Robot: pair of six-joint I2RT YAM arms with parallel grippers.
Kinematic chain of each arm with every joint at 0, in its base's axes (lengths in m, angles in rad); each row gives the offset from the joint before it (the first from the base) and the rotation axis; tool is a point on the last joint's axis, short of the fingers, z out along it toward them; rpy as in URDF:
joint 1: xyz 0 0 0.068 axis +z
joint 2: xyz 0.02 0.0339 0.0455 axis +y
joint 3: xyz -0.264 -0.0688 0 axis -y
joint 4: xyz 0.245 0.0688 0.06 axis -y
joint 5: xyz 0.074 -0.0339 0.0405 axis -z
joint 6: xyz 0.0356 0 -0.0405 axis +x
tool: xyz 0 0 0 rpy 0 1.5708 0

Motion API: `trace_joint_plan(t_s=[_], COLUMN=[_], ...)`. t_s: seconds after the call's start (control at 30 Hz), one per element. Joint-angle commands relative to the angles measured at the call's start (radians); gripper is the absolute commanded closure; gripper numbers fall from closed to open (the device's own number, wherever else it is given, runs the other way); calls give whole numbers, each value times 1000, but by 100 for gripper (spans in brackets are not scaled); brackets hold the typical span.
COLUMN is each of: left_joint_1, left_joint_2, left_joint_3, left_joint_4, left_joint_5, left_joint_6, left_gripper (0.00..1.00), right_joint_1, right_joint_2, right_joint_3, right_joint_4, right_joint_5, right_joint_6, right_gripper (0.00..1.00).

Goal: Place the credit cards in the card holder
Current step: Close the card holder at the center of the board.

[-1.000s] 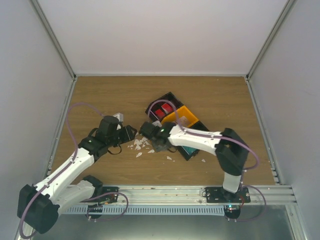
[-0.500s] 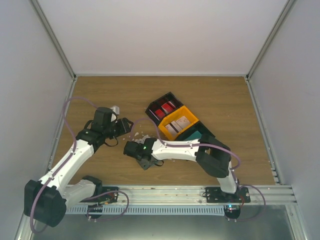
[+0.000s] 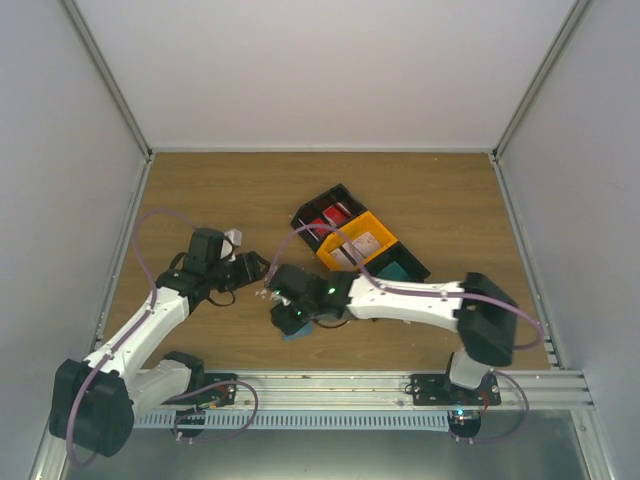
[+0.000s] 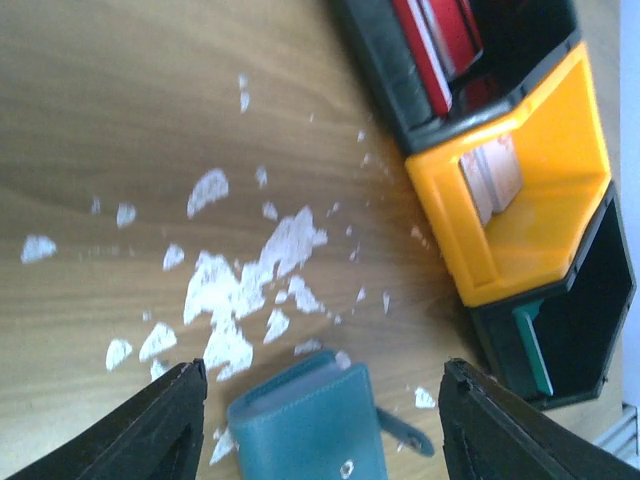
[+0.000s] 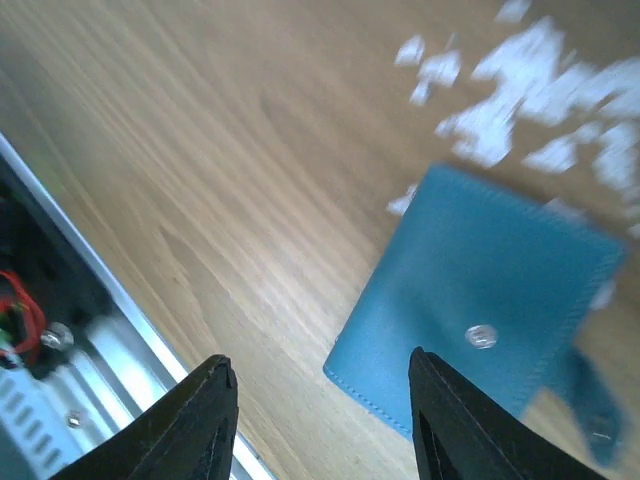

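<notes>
You had stowed nothing yet: the holder (image 4: 310,425) lay shut at the lower middle of the left wrist view; the cards (image 4: 445,30) sat in bins (image 4: 440,210) at upper right; left gripper (image 4: 320,368) gaped fairly wide and right gripper (image 5: 318,360) half open, both empty.

Between the jaws of my left gripper (image 4: 320,372), the card holder (image 4: 310,428) is teal-blue with a silver stud. Ahead of them: white scraps (image 4: 285,245) on the brown wood-grain table (image 4: 120,90), a yellow bin (image 4: 440,215), and red, possibly white-edged, credit cards (image 4: 445,35) in a black bin (image 4: 385,70).
</notes>
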Motion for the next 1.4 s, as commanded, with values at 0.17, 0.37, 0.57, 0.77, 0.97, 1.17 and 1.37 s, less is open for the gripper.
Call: trace_joint_plan(t_s=[0.17, 0.37, 0.57, 0.77, 0.97, 1.17, 1.37], left_joint_1=[-15, -109, -175, -220, -236, -238, -239], left_joint_2=[-88, -93, -63, 24, 43, 33, 39], left_joint_3=[-182, -309, -349, -345, -329, -333, -331], left_joint_4=[135, 196, 230, 266, 234, 216, 217], left_joint_5=[151, 152, 131, 126, 62, 36, 26], left_joint_6=[-106, -200, -250, -259, -268, -275, -276], left_gripper=[33, 35, 37, 44, 54, 59, 60], right_joint_1=[-205, -259, -259, -259, -259, -259, -259], right_joint_2=[-255, -226, -157, -112, -106, -106, -94], right_joint_3=[-201, -249, -241, -228, -242, -250, -241], right_joint_4=[81, 83, 98, 110, 112, 115, 92], right_joint_5=[16, -94, -130, -144, -156, -168, -122], right_joint_6=[53, 11, -7, -19, -15, -10, 4], right_gripper=[52, 55, 57, 61, 74, 87, 90])
